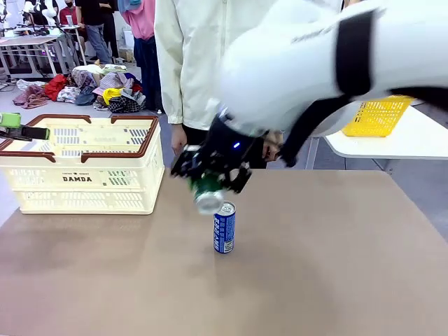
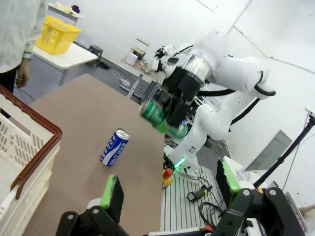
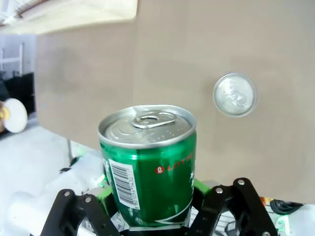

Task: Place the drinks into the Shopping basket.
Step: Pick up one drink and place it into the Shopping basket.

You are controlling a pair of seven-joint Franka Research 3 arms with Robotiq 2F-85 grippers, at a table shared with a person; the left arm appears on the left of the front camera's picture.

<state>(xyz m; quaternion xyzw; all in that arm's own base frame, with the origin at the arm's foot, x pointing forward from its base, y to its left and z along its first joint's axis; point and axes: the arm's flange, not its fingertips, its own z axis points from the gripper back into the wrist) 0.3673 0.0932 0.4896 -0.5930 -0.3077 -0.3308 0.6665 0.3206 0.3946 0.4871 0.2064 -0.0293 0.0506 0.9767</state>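
The green can [image 1: 207, 192] is clamped between the fingers of the right tool [image 1: 208, 183], which is closed on the can's lower body. The can is held clear of the bench [image 1: 329, 266], tilted, with its silver top pointing away from the tool's wrist. In the right wrist view, the barcode and part of the red lettering can be read on the can's side.

The blue can [image 1: 224, 227] is seen standing upright on the bench just below the right tool and a little to one side of the held can, apart from it. Its silver top is viewed from above beyond the tool's fingers in the right wrist view.

The Shopping basket [image 1: 42, 178] is set on the bench well to the robot's left of the right tool, with its red-brown handles folded along the rim.

The left tool [image 2: 170, 184] is held wide open with nothing between its green pads. It is positioned by the basket's rim, with the blue can standing ahead of its fingers on the bench.

A person in a cream jacket [image 1: 189, 63] is seen behind the right tool at the bench's far edge. A yellow mesh basket [image 1: 378, 115] is set on a separate white table beyond.
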